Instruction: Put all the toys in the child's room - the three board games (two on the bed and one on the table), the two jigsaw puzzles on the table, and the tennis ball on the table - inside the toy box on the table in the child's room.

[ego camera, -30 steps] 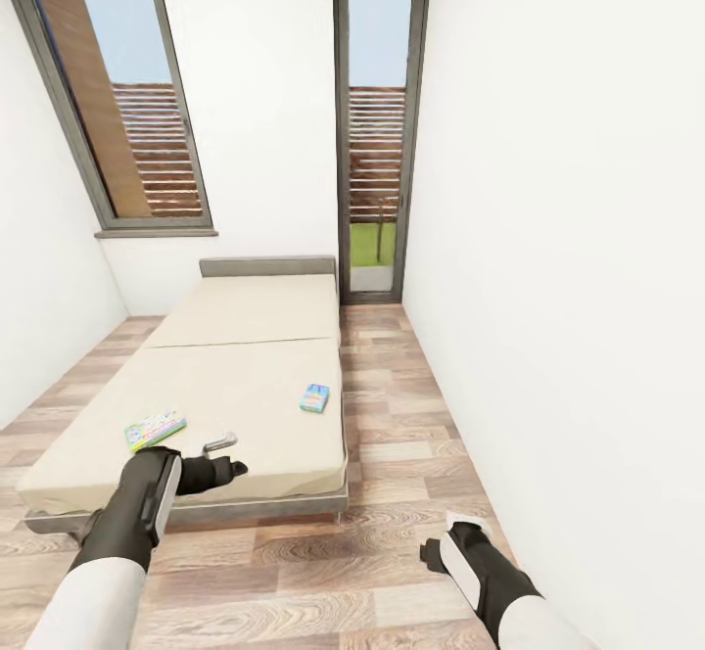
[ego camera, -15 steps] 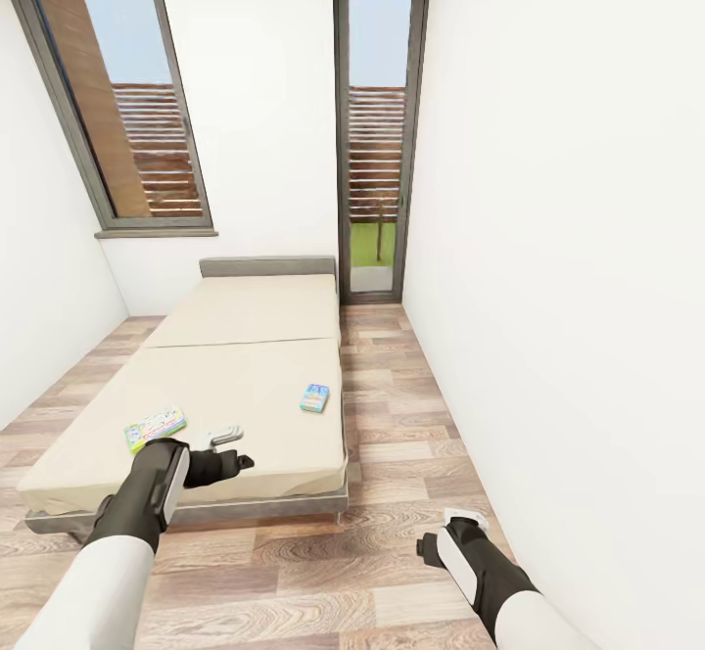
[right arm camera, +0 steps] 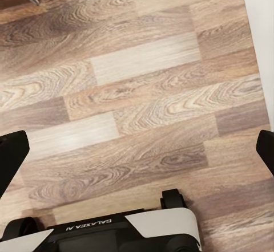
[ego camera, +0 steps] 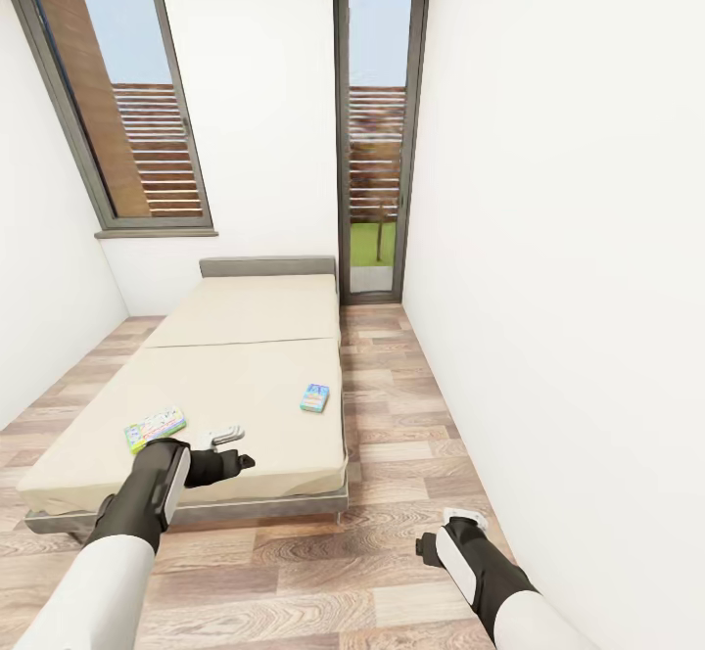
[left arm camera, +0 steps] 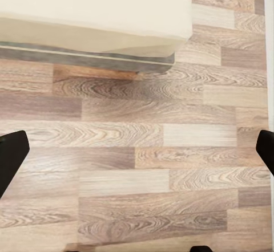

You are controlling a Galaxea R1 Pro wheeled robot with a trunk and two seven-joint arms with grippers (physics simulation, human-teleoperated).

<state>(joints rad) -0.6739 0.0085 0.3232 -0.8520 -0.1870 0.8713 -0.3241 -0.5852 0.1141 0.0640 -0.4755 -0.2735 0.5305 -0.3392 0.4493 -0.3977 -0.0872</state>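
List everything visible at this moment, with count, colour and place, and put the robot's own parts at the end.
bed: one, beige mattress on a dark grey frame, ahead against the far wall
board games: two on the mattress; a green and yellow one near the foot at the left, a smaller blue one near the right edge
windows: two, dark grey frames; a wide one on the left, a tall narrow one beside the head of the bed
floor: wood planks, around the bed
walls: white, on all sides
left gripper: black and grey, open, above bare floor just short of the foot of the bed
right gripper: black, open, above bare floor
robot base: white and black, seen in the right wrist view
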